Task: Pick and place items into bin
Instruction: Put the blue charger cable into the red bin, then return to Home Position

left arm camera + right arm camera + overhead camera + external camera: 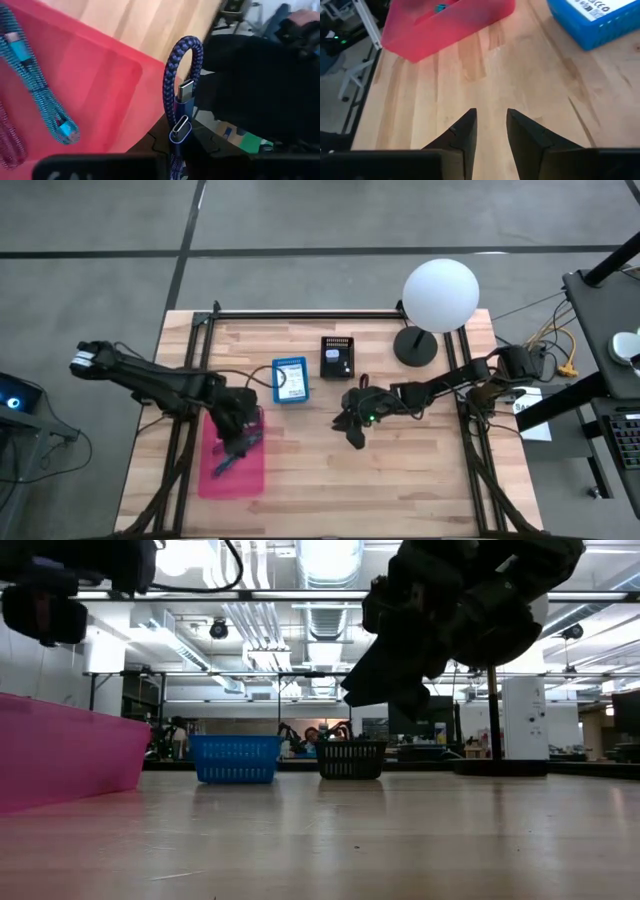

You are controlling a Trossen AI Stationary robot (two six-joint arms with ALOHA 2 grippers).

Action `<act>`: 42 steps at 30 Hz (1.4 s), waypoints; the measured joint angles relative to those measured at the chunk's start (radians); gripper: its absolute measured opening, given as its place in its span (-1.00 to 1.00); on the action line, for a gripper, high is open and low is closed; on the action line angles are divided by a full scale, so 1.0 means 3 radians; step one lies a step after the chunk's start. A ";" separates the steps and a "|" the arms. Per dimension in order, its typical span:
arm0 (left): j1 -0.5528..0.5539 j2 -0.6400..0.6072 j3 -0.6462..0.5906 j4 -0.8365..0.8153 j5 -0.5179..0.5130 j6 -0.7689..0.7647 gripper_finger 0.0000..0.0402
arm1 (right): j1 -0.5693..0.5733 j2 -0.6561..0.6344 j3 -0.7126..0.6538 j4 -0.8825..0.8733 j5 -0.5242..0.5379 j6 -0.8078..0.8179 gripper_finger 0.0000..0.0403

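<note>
Dark blue braided cable point(181, 95) hangs from left tool point(240, 448) over pink bin point(215, 475).

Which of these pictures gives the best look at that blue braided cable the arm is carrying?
The left wrist view: the blue braided cable fills the middle, folded over, its silvery plugs plain, held in the left gripper over the pink bin. The high view shows only a small blue streak. The low and right wrist views do not show it.
</note>
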 joint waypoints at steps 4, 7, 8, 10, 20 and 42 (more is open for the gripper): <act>-0.0001 0.0188 -0.0001 -0.0002 0.0031 0.0067 -0.89 | 0.0001 0.0000 0.0000 0.0010 -0.0075 -0.0001 -0.56; -0.0004 0.0287 -0.0001 0.0017 0.0051 0.0139 -0.80 | 0.0000 0.0000 0.0000 0.0010 -0.0078 -0.0001 -0.58; -0.0004 0.0309 -0.0001 0.0018 0.0057 0.0143 -0.76 | 0.0000 0.0000 0.0000 0.0009 -0.0077 0.0000 -0.58; -0.0004 0.0337 -0.0001 0.0024 0.0066 0.0144 -0.68 | 0.0001 0.0000 0.0000 0.0009 -0.0077 0.0007 -0.59; -0.0003 0.0334 -0.0001 0.0028 0.0072 0.0224 -0.32 | 0.0001 0.0000 0.0000 0.0000 -0.0080 0.0018 -0.56; 0.0002 -0.0256 -0.0001 0.1809 -0.2114 0.2039 -0.29 | 0.0001 0.0000 0.0000 0.0032 -0.0165 0.0156 -0.65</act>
